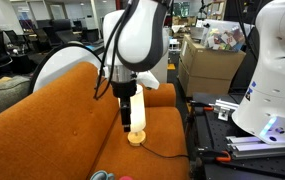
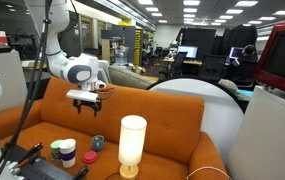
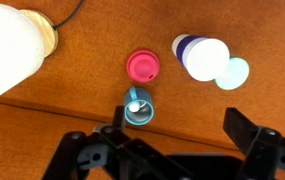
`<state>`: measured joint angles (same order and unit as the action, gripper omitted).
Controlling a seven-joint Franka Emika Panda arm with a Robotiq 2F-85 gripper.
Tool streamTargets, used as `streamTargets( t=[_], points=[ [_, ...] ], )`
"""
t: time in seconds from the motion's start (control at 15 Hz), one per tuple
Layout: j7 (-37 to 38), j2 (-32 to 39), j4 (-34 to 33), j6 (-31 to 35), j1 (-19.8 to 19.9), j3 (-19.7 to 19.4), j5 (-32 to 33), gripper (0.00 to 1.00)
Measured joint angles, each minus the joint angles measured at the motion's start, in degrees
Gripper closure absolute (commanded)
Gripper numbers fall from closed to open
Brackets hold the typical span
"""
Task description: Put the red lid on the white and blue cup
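gripper (image 3: 167, 158): fingers spread wide, empty, hovering above orange couch (image 2: 42, 118) | red lid (image 3: 142, 66): flat on seat, between white lamp (image 3: 12, 50) and white and blue cup (image 3: 200, 57), just beside teal mug (image 3: 137, 107)

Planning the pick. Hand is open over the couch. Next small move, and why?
Probably slide the hand over the lid before lowering. In the wrist view the open, empty hand is offset from the lid, which lies close beside a teal mug; an exterior view shows the hand well above the couch. Centring first should keep the hand off the mug.
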<state>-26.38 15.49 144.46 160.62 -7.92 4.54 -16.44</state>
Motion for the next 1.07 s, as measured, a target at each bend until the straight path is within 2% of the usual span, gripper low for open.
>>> streamTargets(
  t=[0.13,0.2,0.73,1.07],
  points=[
    [5.78,4.77,-0.77,5.69,0.01,0.09,3.36,0.00],
    [7.39,6.32,-1.09,6.48,0.32,0.38,5.07,0.00],
    [7.77,5.54,-1.11,6.33,1.58,1.52,5.84,0.00],
    [12.72,7.69,-1.82,6.48,1.88,1.58,12.76,0.00]
  ],
)
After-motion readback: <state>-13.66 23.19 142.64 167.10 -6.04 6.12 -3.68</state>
